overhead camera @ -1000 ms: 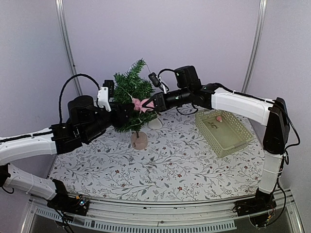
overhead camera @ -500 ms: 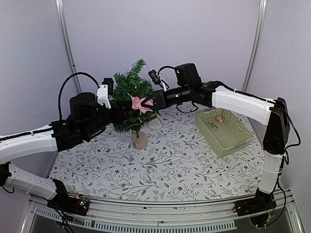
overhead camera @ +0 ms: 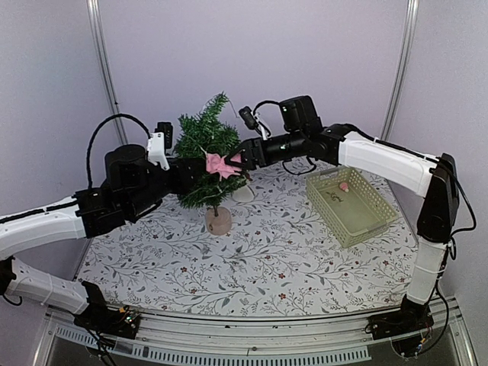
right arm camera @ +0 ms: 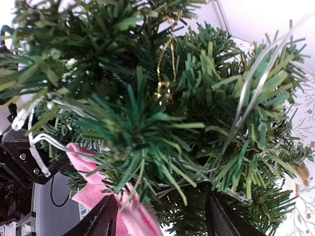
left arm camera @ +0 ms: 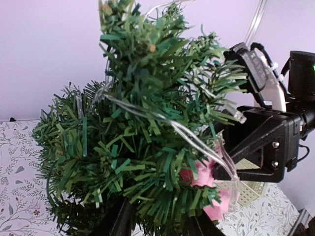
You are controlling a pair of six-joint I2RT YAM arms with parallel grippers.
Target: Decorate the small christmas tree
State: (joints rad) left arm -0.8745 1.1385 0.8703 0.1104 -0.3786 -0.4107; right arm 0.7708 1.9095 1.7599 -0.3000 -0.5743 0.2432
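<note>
Small christmas tree [overhead camera: 206, 145] stands toward the table's [overhead camera: 290, 252] far side. We find the left jaws buried in its foliage, probably steadying it; whether they clamp, we cannot tell. The right jaws gape beside a pink ornament [overhead camera: 216, 163] lodged among branches.

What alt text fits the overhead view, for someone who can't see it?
Two robot arms meet at a small christmas tree on a floral-patterned table: the right tool stands open beside a pink ornament on the branches, the left tool reaches into the needles. A pale green basket sits to the right.
</note>
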